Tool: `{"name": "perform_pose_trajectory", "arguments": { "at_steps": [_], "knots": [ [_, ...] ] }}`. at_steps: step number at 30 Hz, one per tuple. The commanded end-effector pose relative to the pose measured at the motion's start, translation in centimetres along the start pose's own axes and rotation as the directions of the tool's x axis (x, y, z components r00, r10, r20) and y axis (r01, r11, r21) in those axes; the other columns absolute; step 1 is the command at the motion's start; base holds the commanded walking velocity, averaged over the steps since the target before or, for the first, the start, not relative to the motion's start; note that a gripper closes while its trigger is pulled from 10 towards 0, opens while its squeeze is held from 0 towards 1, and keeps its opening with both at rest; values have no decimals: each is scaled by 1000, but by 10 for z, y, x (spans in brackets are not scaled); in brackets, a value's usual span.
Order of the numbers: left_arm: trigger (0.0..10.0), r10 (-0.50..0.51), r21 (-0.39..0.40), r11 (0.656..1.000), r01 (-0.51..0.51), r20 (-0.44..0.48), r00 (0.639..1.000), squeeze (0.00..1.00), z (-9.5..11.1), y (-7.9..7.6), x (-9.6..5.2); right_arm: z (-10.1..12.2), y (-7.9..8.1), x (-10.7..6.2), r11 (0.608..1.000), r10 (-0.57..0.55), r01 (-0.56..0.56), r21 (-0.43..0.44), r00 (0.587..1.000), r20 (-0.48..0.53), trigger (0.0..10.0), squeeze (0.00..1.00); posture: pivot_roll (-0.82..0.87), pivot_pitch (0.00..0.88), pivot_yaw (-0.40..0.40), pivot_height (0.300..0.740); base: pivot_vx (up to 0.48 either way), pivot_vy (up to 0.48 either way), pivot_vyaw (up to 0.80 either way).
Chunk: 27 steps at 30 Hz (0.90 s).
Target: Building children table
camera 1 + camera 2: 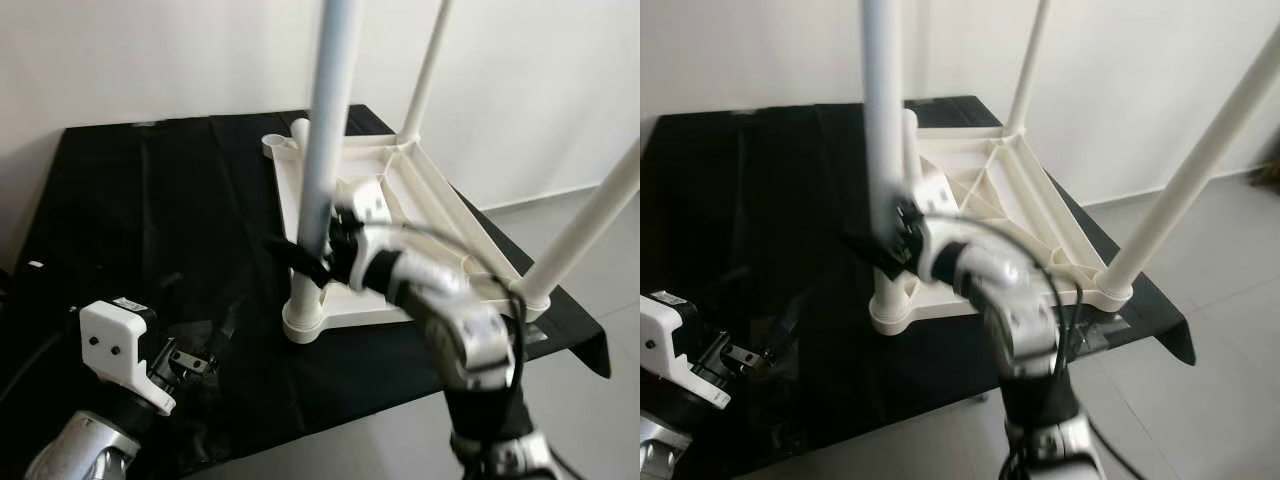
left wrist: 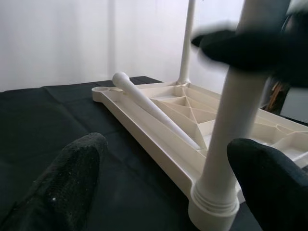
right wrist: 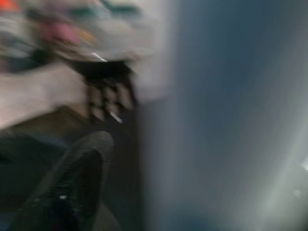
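A white children's table top (image 1: 440, 215) lies upside down on a black cloth (image 1: 150, 220). Three white legs stand in its corners: the near-left leg (image 1: 325, 140), a far leg (image 1: 425, 70) and a near-right leg (image 1: 585, 225). A loose leg (image 2: 154, 108) lies inside the top along its left rim. My right gripper (image 1: 312, 255) is open around the near-left leg low down, just above its socket (image 1: 303, 320). In the right wrist view, that leg (image 3: 226, 125) is a close blur beside one finger (image 3: 72, 183). My left gripper (image 2: 166, 147) is open, low at the front left, pointing at the same leg and apart from it.
The cloth-covered bench ends close in front of me and at the right, where a cloth corner (image 1: 590, 350) hangs over grey floor (image 1: 600, 230). A white wall (image 1: 150, 50) stands behind. Bare black cloth lies left of the table top.
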<state>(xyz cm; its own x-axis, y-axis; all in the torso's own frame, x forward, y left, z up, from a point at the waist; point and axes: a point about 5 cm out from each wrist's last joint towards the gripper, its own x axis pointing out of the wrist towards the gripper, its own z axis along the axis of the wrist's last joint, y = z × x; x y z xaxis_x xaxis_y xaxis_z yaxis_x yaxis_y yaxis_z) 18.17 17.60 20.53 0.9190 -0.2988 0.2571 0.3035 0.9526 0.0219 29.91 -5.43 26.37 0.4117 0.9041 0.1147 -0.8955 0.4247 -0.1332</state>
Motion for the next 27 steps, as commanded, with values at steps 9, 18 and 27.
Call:
{"name": "perform_pose_trajectory", "arguments": {
  "at_steps": [9, 18, 27],
  "knots": [
    [10000, -10, -3, 1000, 10, -8, 1000, 0, 2, -4, -3, 23, -10, 3, 889, 419, -420, -180, 907, -44, 10000, 0, -79, 104, -109, 740, 0, 0, 0],
    [10000, -6, -7, 1000, 6, -10, 1000, 0, 3, -5, -5, 25, -22, -12, 783, 611, -617, -79, 786, -93, 0, 0, -71, 108, -109, 740, 0, 0, 0],
    [10000, -6, -9, 1000, 6, -12, 1000, 0, 2, -5, -5, -11, -14, -28, 795, 607, -604, 59, 792, -71, 0, 0, -84, 103, -101, 740, 0, 0, 0]
  ]
}}
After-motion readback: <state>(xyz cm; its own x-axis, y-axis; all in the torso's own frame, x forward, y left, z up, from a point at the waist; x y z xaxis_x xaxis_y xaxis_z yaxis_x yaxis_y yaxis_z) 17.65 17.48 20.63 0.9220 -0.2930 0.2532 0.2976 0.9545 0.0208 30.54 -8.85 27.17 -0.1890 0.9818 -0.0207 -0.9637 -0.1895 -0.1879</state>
